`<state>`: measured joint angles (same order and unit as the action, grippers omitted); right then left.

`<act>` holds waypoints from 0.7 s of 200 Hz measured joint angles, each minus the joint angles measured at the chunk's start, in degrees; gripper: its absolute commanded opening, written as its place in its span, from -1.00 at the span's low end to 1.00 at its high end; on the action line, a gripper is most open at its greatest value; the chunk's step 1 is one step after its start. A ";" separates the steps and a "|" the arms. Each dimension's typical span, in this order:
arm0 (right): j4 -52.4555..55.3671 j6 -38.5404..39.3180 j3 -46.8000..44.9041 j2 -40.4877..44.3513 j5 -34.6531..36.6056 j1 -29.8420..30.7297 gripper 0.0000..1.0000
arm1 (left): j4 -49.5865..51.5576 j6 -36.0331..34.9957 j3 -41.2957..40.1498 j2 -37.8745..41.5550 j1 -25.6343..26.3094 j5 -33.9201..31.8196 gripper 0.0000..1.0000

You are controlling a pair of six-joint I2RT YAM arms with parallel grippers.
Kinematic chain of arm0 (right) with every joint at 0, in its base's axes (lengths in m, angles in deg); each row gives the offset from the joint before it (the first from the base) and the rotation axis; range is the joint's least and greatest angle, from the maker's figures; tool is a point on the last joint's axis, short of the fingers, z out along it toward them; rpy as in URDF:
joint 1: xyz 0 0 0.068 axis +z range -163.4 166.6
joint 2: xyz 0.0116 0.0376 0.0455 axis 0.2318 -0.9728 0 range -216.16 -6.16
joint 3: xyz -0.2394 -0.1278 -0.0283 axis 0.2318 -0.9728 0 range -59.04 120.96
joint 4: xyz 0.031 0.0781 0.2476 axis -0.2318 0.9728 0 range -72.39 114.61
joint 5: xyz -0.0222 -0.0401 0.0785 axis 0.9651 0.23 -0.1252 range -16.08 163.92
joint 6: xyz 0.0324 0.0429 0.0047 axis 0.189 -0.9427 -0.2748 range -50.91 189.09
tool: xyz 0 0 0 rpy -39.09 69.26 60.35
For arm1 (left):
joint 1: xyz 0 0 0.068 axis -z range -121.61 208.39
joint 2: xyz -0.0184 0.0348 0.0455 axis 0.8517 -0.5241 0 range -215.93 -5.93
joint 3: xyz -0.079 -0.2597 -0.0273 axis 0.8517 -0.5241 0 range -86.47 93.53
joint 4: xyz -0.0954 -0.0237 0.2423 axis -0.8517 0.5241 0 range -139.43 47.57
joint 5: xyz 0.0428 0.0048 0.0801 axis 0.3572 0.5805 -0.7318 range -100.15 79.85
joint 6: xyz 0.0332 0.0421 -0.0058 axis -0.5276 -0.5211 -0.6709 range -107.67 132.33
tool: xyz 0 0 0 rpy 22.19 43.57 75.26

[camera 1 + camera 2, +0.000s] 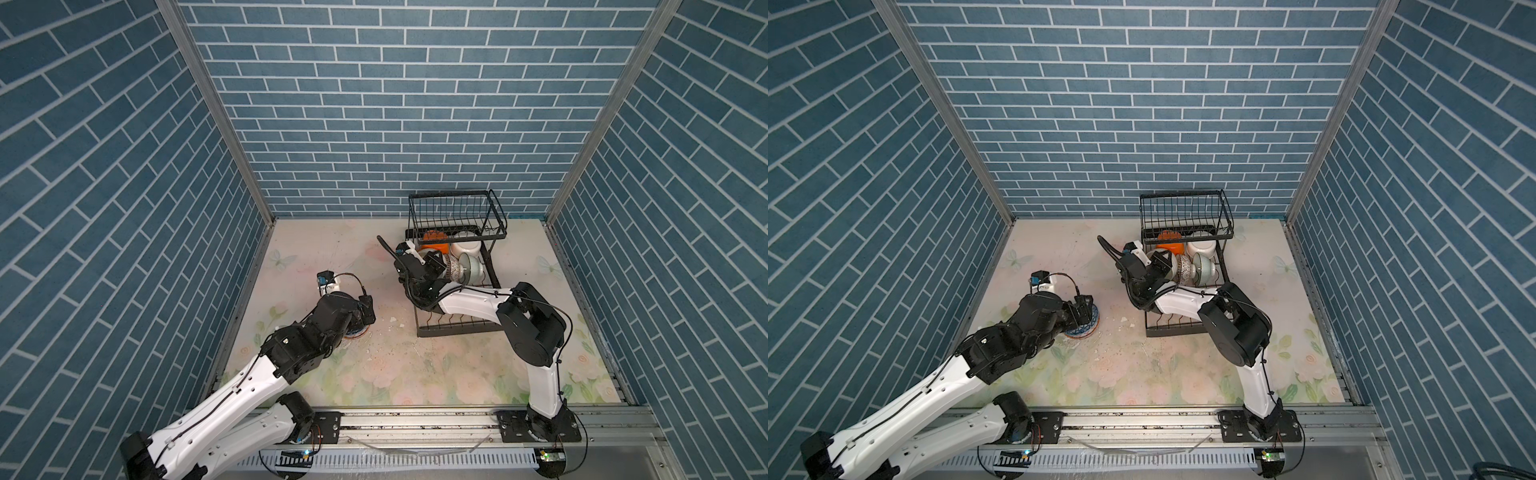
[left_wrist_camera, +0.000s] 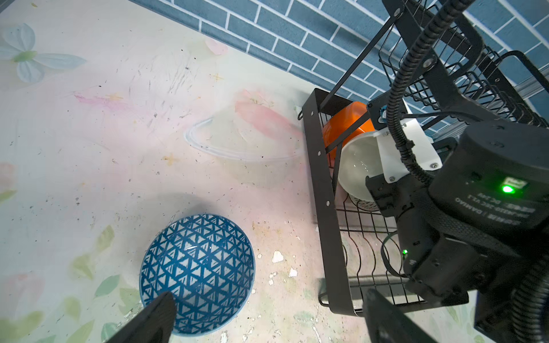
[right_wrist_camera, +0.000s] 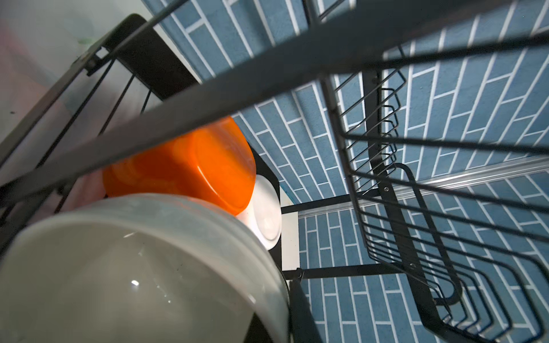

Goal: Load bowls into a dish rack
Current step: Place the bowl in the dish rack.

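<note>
Over the floral tabletop, the right gripper, clamped on a cream bowl inside the dish rack, should seat it before releasing; the left gripper gapes above the blue-and-white bowl outside the rack.

In the left wrist view, at the right of the frame, a black motor housing carries upside-down white print reading "DAMIAO" and "V1.1"; the remaining characters are too small to read.
</note>
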<state>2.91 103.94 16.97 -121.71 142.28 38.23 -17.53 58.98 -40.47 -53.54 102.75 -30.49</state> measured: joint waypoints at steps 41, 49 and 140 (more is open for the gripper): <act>-4.85 1.92 -1.49 -1.66 0.63 -0.07 -1.00 | 0.00 0.00 0.00 0.00 -0.09 0.00 0.99; -5.51 2.08 -1.99 -1.79 0.55 -0.07 -1.00 | 0.00 0.00 0.00 0.00 -0.11 0.00 0.99; -10.10 2.73 -2.91 -4.04 0.52 -1.84 -1.00 | -0.02 0.00 0.00 -0.96 -0.11 0.02 0.99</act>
<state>-7.19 106.68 14.06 -125.75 142.80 36.40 -17.55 58.98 -40.47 -54.50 102.64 -30.47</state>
